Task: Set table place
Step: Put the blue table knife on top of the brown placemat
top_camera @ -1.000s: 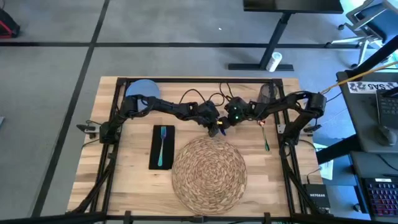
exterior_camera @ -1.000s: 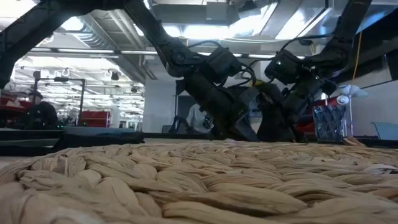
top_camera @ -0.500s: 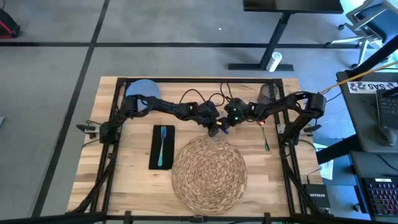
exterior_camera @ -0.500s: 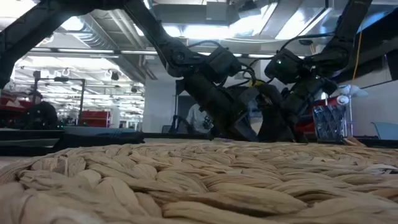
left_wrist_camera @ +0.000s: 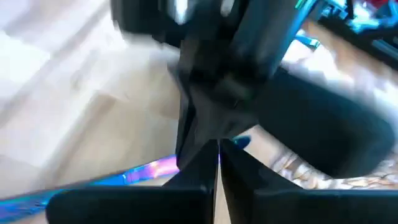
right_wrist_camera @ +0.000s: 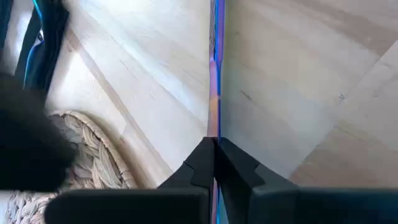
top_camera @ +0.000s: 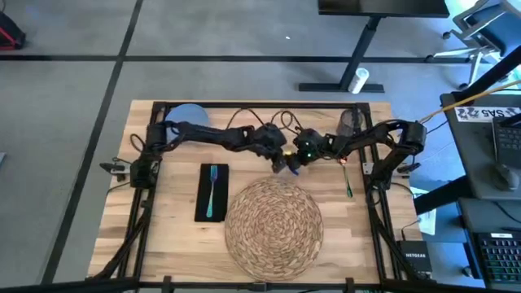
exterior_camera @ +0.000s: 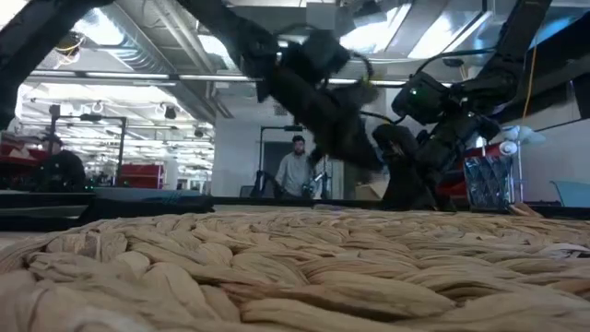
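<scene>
The iridescent knife, near the table's far edge beside the placemat, looks thin, stiff and slippery. Our right gripper pinches its handle, best held mid-handle. Our left gripper hovers closed, holding 0 items.

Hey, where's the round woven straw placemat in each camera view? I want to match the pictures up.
High view: the round woven straw placemat lies low in the centre.
Low view: it fills the foreground.
Left wrist view: only a blurred sliver of its edge.
Right wrist view: its rim shows beside the fingers.
Shared landmark: the right pincer, shut on a blue-purple cutlery piece just beyond the mat's far edge.
</scene>
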### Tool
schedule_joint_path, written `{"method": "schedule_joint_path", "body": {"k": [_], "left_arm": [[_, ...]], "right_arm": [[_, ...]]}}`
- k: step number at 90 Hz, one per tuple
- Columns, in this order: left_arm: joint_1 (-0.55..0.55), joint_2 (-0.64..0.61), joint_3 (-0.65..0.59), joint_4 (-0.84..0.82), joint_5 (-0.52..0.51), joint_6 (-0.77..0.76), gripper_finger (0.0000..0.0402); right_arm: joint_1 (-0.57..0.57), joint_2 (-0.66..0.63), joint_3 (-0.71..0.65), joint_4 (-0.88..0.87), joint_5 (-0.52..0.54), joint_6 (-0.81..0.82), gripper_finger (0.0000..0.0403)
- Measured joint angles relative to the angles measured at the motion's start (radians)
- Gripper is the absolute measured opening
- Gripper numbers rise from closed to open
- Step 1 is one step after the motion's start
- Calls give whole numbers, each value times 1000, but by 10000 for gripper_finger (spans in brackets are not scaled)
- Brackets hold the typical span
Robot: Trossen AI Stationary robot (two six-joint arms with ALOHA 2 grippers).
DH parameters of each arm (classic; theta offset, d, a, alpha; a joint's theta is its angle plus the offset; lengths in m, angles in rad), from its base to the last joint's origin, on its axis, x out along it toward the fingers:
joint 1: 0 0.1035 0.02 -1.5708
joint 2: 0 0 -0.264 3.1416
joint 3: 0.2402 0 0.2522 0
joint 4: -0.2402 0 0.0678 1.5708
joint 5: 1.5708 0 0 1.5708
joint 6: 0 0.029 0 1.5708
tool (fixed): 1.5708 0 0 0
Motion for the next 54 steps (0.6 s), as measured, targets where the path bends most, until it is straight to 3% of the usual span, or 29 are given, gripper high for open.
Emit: {"method": "schedule_joint_path", "body": {"k": [32, 54], "left_arm": [[40, -217, 0, -83, -68, 38, 0], [59, -296, 1, -171, -85, 38, 0]], "right_arm": [[0, -22, -2, -12, 21, -15, 0], [0, -63, -7, -42, -13, -21, 1]]}}
